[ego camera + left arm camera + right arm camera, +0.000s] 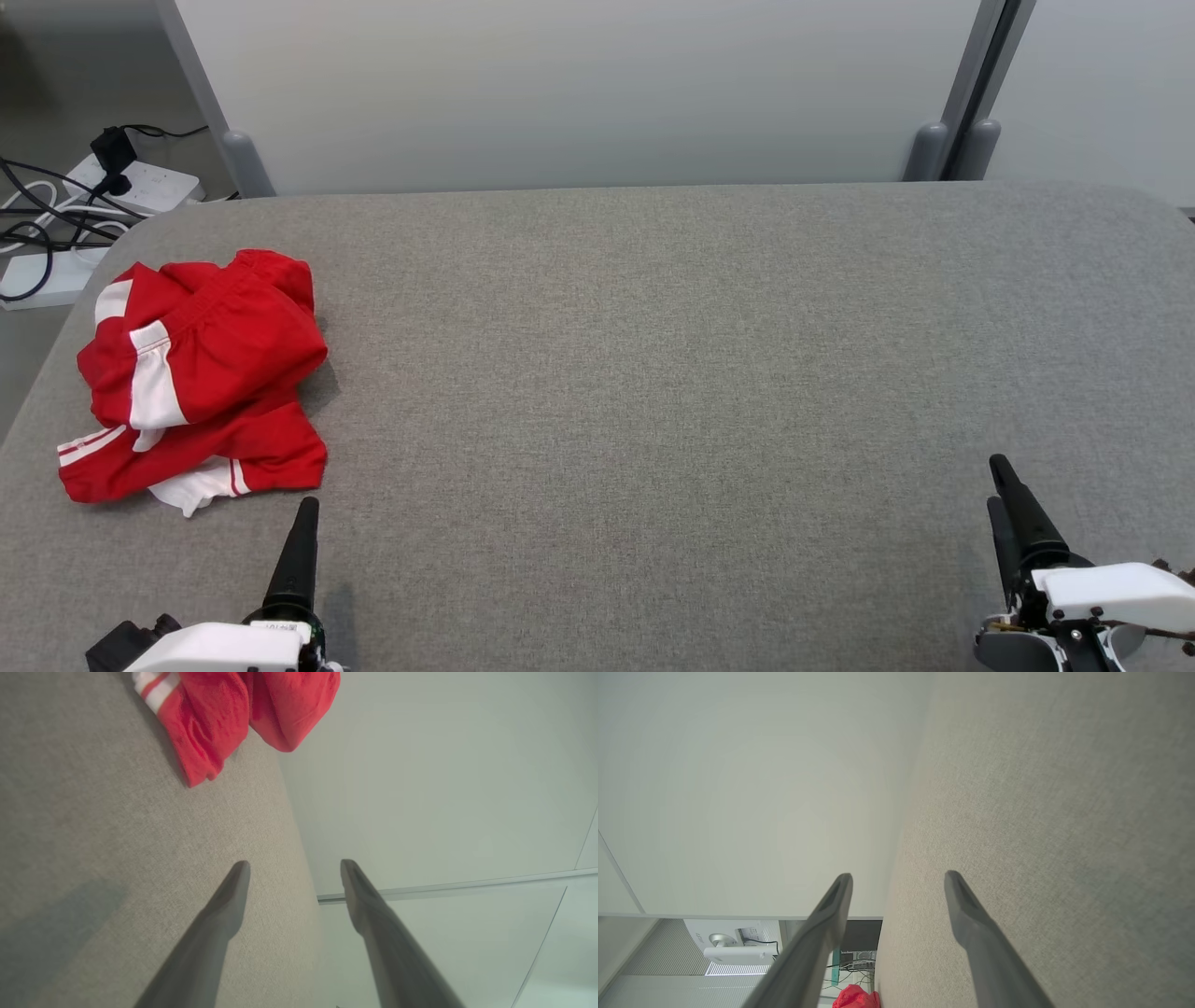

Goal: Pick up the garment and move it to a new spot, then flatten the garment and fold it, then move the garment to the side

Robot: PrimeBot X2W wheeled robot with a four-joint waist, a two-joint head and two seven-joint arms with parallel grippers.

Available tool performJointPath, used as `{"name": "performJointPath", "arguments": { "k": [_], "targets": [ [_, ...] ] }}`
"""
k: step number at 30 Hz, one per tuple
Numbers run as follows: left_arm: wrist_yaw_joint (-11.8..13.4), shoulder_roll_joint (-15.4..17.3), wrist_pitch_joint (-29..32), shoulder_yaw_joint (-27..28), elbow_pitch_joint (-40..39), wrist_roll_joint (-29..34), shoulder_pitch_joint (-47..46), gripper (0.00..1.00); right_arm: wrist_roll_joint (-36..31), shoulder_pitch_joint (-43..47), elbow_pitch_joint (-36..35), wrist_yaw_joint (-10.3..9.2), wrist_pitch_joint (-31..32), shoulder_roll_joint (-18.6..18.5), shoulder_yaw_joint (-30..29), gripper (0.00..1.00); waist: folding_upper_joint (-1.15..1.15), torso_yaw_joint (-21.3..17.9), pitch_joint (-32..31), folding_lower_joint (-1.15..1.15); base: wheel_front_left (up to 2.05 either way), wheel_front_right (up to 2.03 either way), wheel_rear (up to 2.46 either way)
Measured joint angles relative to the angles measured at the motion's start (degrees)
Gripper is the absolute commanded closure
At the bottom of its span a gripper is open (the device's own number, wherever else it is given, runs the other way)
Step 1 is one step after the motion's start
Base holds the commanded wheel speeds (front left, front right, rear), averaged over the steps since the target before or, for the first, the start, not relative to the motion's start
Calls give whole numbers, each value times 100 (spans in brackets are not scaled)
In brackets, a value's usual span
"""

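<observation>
Head view: the red garment (191, 373) with white stripes lay crumpled in a heap on the left side of the grey fabric surface (653, 373), close to its left edge, with nothing touching it. The left gripper (306, 511) sat at lower left, just beside the garment's near hem but not touching it. It was seen edge-on, so the gap couldn't be read from that angle. The right gripper (997, 481) sat at lower right, well apart from the garment and holding nothing. A white panel (579, 93) stood behind the surface. A power strip (140, 184) and dark cables (37, 224) lay on the floor off the far-left corner. Left wrist view: both fingers (224, 905) were spread wide with nothing between them, above the grey fabric where it met the pale panel. The garment showed at the top of the frame, ahead of the tips and clear of them, with a white-striped hem at its left. Right wrist view: the fingers (971, 924) were likewise spread wide and empty over the grey fabric. The garment was a small red patch at the bottom edge of the frame, well away from the tips.
</observation>
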Motion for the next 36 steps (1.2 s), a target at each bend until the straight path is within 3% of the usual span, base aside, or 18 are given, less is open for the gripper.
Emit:
{"name": "performJointPath", "arguments": {
  "k": [36],
  "targets": [
    [53,160,-573,-132,370,3141,-482,0,-2484,-861,723,1,-580,-283,722,0,0,-73,35,-1,0,0,0]
  ]
}}
